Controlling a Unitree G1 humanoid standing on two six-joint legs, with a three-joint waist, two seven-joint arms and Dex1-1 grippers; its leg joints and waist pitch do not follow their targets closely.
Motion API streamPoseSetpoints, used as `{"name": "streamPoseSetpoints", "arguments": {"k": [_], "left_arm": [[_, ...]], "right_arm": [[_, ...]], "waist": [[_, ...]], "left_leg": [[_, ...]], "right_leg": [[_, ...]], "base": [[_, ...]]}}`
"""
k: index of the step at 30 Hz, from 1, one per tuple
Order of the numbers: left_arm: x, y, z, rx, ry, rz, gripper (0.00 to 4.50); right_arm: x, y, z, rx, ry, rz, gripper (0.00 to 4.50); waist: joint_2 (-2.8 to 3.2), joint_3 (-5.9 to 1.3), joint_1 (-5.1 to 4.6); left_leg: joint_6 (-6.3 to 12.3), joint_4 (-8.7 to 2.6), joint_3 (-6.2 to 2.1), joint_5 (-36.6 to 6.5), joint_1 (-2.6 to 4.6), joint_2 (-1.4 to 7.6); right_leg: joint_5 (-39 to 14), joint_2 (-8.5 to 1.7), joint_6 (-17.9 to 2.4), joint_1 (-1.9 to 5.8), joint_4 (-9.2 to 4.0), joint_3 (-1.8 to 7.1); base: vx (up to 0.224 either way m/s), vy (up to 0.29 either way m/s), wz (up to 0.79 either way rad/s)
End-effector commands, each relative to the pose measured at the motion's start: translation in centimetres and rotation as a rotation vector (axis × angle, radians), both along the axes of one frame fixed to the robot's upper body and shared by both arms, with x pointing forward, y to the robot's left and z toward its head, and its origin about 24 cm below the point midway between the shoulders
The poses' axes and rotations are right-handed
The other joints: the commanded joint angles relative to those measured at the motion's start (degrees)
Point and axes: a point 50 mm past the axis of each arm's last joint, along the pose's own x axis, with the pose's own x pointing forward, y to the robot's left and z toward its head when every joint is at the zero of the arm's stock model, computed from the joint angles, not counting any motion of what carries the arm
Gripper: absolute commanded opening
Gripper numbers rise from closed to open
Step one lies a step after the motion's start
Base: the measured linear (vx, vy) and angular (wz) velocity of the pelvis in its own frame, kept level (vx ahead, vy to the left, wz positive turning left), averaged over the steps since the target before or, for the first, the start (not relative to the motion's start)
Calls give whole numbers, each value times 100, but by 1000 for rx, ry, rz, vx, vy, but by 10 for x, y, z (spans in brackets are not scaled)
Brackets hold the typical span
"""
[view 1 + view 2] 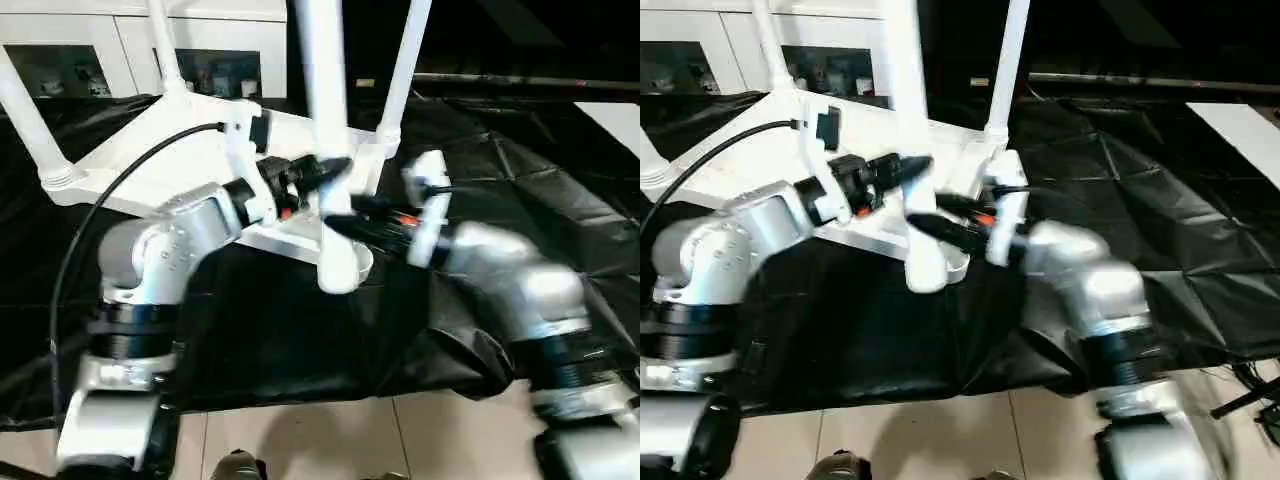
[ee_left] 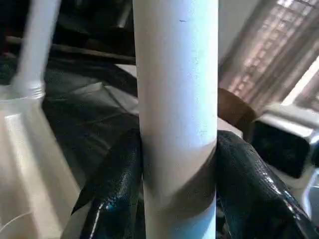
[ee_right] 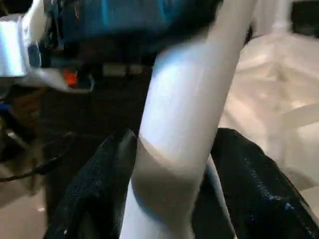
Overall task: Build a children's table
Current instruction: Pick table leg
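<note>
The children's table [image 1: 190, 150] lies upside down on the black-covered table [image 1: 520, 170], its ribbed white top flat on the cloth and its tube legs pointing up from the corner sockets. I can count 3 legs already seated at the far and side corners, and the 4th leg [image 1: 322, 90] stands at the near corner socket [image 1: 343, 268], well back from the black table's front edge. Both arms have hold of that leg low down: the left gripper [image 1: 325, 172] is closed around it a little above the socket, the black fingers [image 2: 112, 194] pressed to either side of the tube in the left wrist view, and the right gripper [image 1: 345, 228] clasps the same tube just beneath, its pads [image 3: 94, 189] also hugging both sides. Whether the leg is fully home in the socket I cannot tell. The leg looks like light, hollow, smooth plastic, stiff enough to push on but slick, so I would expect it to slip through the fingers if squeezed loosely. Holding it low, close to the socket as now, seems the sensible place, since a grip higher up would let the long tube lever sideways and tip the light tabletop.
</note>
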Motion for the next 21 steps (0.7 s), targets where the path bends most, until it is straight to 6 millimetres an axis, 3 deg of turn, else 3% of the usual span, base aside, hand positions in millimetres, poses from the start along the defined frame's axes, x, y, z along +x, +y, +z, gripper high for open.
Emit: {"name": "streamPoseSetpoints", "arguments": {"k": [1, 3, 12, 13, 21], "left_arm": [[2, -5, 11, -13, -41, -19, 193], [3, -6, 11, -29, -40, -7, 192], [2, -7, 10, -41, -36, -40, 190], [2, -7, 10, -41, -36, -40, 190], [4, -6, 10, -58, -38, -20, 190]], "right_arm": [[-1, 3, 9, -10, -11, 41, 260], [1, 3, 7, -19, -7, 29, 260], [0, 3, 7, 4, 34, 50, 260], [0, 3, 7, 4, 34, 50, 231], [2, 2, 6, 20, 39, 24, 200]], "waist": [[-43, -491, 11], [-68, -495, 12], [-55, -511, 21], [-56, -513, 21], [-78, -507, 28]], "left_leg": [[-157, -427, 8, -1106, 137, 76], [-189, -427, 6, -1077, 134, 81], [-164, -420, 4, -978, 135, 78], [-160, -418, 5, -976, 136, 79], [-187, -420, 7, -1014, 133, 80]], "right_leg": [[-1277, -324, -1010, 309, -477, 223], [-1348, -331, -962, 311, -483, 220], [-1201, -319, -983, 304, -463, 215], [-1185, -317, -988, 303, -463, 216], [-1277, -325, -964, 306, -471, 216]], "base": [[0, 0, 0], [0, 0, 0], [0, 0, 0], [0, 0, 0], [0, 0, 0]]}}
